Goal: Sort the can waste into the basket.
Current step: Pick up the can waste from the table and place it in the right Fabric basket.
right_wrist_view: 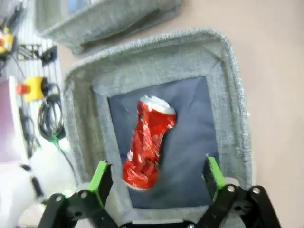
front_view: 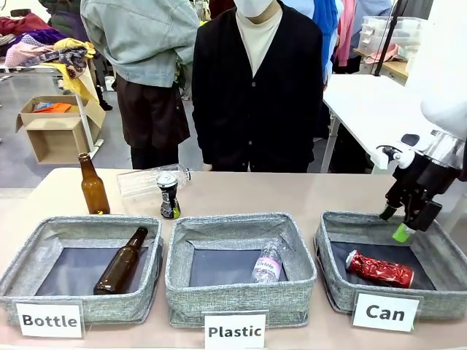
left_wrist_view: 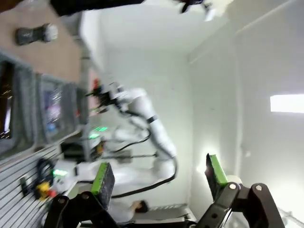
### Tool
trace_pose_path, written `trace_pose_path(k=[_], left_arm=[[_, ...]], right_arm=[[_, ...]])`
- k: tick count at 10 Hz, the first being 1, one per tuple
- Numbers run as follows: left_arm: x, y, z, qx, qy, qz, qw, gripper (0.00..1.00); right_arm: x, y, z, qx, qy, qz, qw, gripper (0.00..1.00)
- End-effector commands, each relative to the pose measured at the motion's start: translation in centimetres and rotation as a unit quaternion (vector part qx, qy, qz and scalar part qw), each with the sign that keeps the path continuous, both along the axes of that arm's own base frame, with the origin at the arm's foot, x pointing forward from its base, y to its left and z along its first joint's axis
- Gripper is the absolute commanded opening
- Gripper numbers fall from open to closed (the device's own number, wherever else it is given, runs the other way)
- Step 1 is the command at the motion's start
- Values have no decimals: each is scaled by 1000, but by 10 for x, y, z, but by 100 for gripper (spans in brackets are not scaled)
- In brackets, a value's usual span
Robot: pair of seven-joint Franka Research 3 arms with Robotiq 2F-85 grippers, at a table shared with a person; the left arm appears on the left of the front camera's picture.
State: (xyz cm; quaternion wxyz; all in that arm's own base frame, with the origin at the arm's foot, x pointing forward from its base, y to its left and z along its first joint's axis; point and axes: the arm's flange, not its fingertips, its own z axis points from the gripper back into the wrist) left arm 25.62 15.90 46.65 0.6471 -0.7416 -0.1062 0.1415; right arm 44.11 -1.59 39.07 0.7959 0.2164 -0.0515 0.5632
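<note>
The crushed red can (front_view: 379, 270) lies on the dark floor of the grey basket (front_view: 336, 281) behind the "Can" card; the right wrist view shows that can (right_wrist_view: 146, 141) loose inside the basket (right_wrist_view: 228, 90). My right gripper (front_view: 394, 224) hangs open just above the basket's far side, its green pads (right_wrist_view: 100, 176) spread wide of the can (right_wrist_view: 159, 178). A black can with green marks (front_view: 168, 195) stands upright on the table behind the middle bin. My left gripper (left_wrist_view: 159, 176) is open, empty and pointed away from the table.
The "Bottle" bin (front_view: 29, 255) holds a brown bottle (front_view: 120, 260). The "Plastic" bin (front_view: 241, 292) holds a clear bottle (front_view: 267, 261). Another brown bottle (front_view: 93, 185) stands at the back left, with a clear plastic bottle (front_view: 142, 181) lying beside it. A person (front_view: 255, 87) stands across the table.
</note>
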Motion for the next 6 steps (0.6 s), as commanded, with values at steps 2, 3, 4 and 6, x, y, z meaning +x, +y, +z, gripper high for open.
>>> trace_pose_path(k=[2,3,4,6], left_arm=[[1,-81,-47,157,-10,-58,986,100],[9,-91,-62,180,-1,-63,982,100],[15,-97,-74,185,10,-62,981,100],[21,-103,-86,179,10,-14,984,100]], right_arm=[[5,-25,18,273,141,-225,925,99],[8,-34,23,384,223,-324,835,99],[8,-42,24,444,306,-378,753,99],[2,-49,22,505,384,-409,657,99]])
